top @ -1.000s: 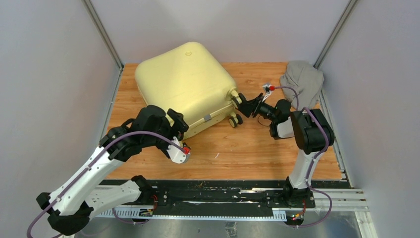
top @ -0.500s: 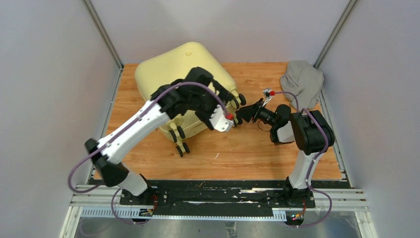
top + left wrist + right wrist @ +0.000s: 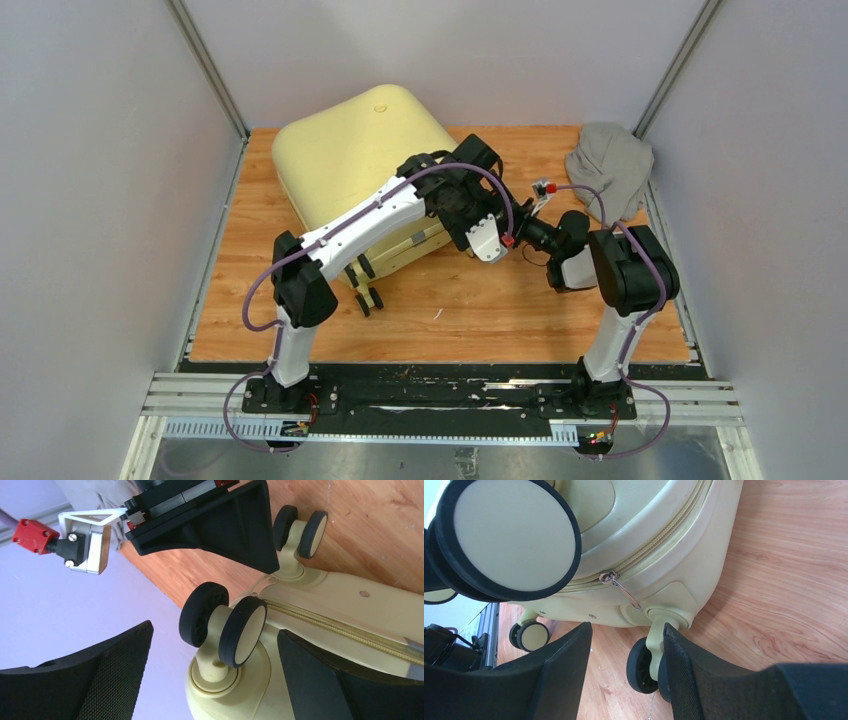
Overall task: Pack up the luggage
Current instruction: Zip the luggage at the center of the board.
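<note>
The pale yellow suitcase lies zipped shut on the wooden counter, wheeled end nearest my claws. My left claw is released, spread wide around a twin caster at that end without pinching it. My right claw is parted too, at the suitcase's neighbouring corner, grasping nothing. A grey garment lies right of the suitcase.

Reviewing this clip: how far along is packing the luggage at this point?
Done: nothing visible yet. The luggage is zipped along the seam that shows, and the grey garment lies outside it at the far right corner. In hand: both tools are open at the wheel end, the left tool straddling a caster, the right tool facing the zipper pull. Left: unzip, load the garment, close.
</note>
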`<action>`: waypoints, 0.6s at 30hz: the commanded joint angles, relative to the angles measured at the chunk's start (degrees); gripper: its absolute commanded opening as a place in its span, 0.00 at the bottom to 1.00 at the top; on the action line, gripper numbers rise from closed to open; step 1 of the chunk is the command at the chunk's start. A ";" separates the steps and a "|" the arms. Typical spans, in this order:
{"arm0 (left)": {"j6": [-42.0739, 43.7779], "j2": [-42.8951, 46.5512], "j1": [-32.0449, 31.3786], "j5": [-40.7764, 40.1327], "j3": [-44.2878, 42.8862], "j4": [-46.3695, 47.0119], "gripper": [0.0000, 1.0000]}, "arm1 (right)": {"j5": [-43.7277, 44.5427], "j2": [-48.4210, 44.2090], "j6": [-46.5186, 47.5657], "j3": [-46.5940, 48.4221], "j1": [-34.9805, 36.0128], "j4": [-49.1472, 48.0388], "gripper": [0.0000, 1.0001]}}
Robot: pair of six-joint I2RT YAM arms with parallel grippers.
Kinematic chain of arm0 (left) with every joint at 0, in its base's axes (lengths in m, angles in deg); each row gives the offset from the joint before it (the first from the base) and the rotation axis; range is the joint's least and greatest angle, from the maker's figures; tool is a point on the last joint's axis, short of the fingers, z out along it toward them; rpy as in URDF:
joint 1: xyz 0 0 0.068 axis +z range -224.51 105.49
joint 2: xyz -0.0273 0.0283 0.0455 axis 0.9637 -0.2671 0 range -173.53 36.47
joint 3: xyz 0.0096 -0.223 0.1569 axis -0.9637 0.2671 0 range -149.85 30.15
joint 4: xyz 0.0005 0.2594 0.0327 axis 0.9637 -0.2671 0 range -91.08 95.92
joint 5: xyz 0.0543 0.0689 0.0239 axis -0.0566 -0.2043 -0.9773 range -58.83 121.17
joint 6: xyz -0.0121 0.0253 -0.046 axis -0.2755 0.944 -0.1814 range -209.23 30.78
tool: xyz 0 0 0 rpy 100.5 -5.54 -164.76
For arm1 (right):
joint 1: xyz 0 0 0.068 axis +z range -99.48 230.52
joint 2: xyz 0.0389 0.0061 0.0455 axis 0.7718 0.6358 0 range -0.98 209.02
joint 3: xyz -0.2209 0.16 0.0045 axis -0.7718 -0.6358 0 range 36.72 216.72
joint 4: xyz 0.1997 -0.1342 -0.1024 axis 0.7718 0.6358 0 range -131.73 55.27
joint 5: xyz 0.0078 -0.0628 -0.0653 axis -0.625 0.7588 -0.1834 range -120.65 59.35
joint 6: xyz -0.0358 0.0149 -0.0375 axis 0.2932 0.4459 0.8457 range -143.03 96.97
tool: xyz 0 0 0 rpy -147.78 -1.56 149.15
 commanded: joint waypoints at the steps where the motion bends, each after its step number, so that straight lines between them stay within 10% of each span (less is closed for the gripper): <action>1: 4.25 -3.25 -0.72 -2.77 -4.76 -4.72 1.00 | -3.16 1.34 1.11 0.46 -0.74 -1.43 0.58; 7: 3.83 -6.85 -0.79 -3.17 -8.25 -5.00 0.92 | -4.08 2.39 0.99 1.38 -0.74 -2.15 0.58; 18: 1.93 -5.03 -1.36 -5.23 -7.46 -5.00 0.36 | -7.72 3.78 0.98 3.99 -3.56 -2.69 0.58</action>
